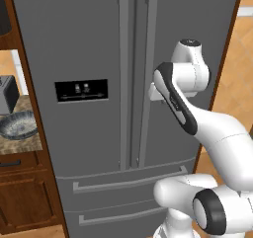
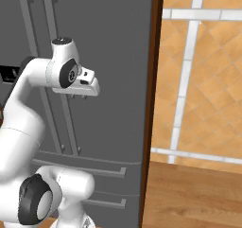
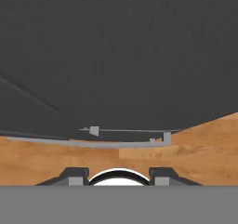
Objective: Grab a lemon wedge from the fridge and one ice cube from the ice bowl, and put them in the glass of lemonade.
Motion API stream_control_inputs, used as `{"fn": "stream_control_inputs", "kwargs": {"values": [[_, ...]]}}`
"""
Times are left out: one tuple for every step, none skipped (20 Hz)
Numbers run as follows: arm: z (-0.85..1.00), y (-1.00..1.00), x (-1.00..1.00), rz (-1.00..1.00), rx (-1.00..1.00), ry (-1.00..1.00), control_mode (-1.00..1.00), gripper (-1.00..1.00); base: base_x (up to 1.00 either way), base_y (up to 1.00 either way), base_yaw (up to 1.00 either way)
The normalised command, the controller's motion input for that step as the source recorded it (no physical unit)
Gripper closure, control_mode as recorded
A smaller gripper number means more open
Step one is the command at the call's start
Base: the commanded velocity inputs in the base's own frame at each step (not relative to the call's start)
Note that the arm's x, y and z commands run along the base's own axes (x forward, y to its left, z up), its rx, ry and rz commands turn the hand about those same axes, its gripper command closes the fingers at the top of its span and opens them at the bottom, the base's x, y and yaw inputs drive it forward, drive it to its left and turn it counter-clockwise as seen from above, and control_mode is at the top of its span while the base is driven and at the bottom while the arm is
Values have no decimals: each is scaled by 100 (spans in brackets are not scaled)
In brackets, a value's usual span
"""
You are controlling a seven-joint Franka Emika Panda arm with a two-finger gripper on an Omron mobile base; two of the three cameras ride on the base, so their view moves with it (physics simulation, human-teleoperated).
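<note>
Nearest the cameras, the white arm rises from its base and bends up so that its hand sits close against the front of the fridge [image 1: 94,44], beside the right door's long vertical handle [image 1: 147,79]. In the right base view the gripper [image 2: 78,96] points downward along the door face, its short dark tips just visible under the white hand. In the hand view the two finger tips [image 3: 78,175] stand apart with a clear gap between them and nothing lies in that gap; they hold nothing, though how wide the gap is against their full reach cannot be told. Beyond the tips, the hand view looks down the dark door to a grey drawer handle [image 3: 88,143] and the wooden floor [image 3: 46,162] below. The fridge doors are shut, the two vertical handles standing side by side at the middle seam, with the black dispenser panel [image 1: 81,90] on the left door and two lower drawers [image 1: 123,182] beneath. Farther left, past the fridge's edge, the ice bowl [image 1: 19,125] rests on the speckled counter [image 1: 20,142], and just behind it stands the dark toaster [image 1: 7,94].
</note>
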Motion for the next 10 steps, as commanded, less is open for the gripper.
{"fn": "stream_control_inputs", "kwargs": {"values": [[0,0,-1,0,0,0,-100,-100,0,0,0],[0,0,-39,0,0,0,-100,-100,0,0,0],[0,0,-56,0,0,1,-100,-100,0,0,0],[0,0,-70,0,2,0,-100,-100,0,0,0],[-4,0,-81,0,1,0,-100,-100,0,0,0],[-6,0,-84,0,2,0,-100,-100,0,0,0],[-13,0,-79,0,3,0,-100,-100,0,0,0],[-21,0,-61,0,2,0,-100,-100,0,0,0],[-24,0,-53,0,1,0,-100,-100,0,0,0],[-26,0,-44,0,0,0,-100,-100,0,0,0]]}}
